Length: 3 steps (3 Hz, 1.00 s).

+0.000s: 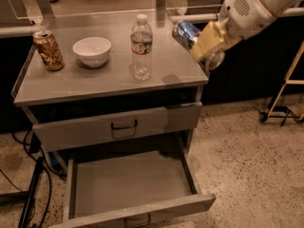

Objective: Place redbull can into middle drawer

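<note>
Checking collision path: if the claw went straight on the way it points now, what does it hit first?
Holding the redbull can, the claw points down-left. It would likely meet the cabinet top first, right of the water bottle. Depth is unclear.
</note>
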Tool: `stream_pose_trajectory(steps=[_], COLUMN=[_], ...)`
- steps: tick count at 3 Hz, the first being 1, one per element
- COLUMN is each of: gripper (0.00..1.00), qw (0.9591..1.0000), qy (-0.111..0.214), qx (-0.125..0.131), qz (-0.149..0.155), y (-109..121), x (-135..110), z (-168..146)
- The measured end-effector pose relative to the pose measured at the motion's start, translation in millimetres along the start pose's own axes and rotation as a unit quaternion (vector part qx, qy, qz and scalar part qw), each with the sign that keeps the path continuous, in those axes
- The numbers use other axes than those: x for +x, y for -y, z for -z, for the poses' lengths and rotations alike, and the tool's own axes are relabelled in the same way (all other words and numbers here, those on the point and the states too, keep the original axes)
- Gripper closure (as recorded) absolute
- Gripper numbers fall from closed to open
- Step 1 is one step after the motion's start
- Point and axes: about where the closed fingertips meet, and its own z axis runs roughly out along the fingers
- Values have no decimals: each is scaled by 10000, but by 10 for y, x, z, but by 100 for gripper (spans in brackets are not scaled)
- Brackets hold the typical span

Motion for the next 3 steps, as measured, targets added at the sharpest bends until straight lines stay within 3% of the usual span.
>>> stream_pose_trajectory(steps=[1, 2, 3], gripper=[100, 100, 100], qw=[9995, 9997, 9991], qy=[-267, -215, -379], qx=[-100, -33, -107], qz=[-113, -101, -130], y=[10, -56, -302], x=[186, 193, 417], z=[-211, -205, -454])
